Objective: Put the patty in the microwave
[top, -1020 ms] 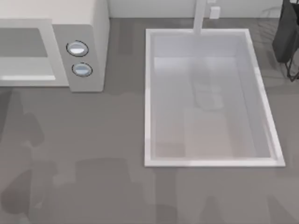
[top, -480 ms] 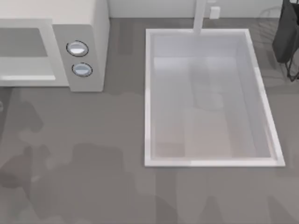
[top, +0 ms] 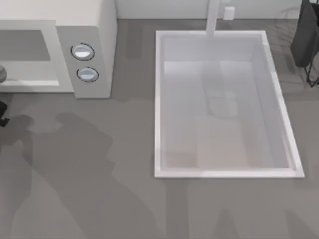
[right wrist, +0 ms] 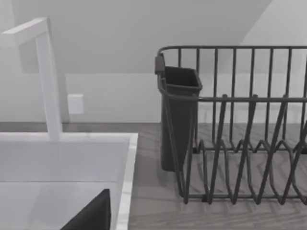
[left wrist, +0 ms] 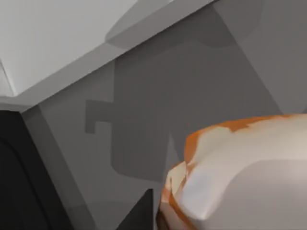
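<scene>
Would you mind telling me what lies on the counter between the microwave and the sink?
Nothing: in the top view, the grey counter between the microwave and the sink is bare apart from faint shadows.

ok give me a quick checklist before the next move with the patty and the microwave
1. Patty at the left gripper: ok, it sits close against the left wrist camera.
2. Grip firmness: cannot tell, fingers hidden.
3. Microwave cavity open: ok, grey inside shows in the top view.
4. Left arm near the opening: ok, a dark part shows at the table's left edge.
5. Patty inside the cavity: cannot tell.
6. Right arm away from the microwave: ok, it faces the dish rack by the sink.
</scene>
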You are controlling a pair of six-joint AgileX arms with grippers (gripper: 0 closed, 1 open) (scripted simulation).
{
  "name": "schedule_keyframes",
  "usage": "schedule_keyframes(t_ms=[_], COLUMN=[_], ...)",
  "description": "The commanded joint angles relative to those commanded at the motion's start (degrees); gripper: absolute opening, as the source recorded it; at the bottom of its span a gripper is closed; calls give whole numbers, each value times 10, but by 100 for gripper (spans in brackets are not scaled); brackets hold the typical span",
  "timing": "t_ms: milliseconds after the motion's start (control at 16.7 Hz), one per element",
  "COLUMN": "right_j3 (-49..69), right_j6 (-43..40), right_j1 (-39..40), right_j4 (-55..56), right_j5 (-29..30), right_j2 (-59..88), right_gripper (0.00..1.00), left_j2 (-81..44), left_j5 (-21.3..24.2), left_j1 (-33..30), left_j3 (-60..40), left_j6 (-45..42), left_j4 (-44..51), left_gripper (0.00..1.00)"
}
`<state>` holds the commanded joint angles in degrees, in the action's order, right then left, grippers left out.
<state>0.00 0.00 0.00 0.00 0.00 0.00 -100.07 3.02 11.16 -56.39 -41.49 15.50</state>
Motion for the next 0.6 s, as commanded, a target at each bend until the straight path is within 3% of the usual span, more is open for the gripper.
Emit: schedule_keyframes(t_ms=[600], right_j3=[0], right_j6=[0], right_j1=[0], right_j4=[0], right_j5=[0], right_j2=[0], right_gripper=[100], left_j2=[-157], left_j5=[61], left_j1=[-7], left_j3=[48], left_j6=[289], left_j4=[-506], left_gripper=[0])
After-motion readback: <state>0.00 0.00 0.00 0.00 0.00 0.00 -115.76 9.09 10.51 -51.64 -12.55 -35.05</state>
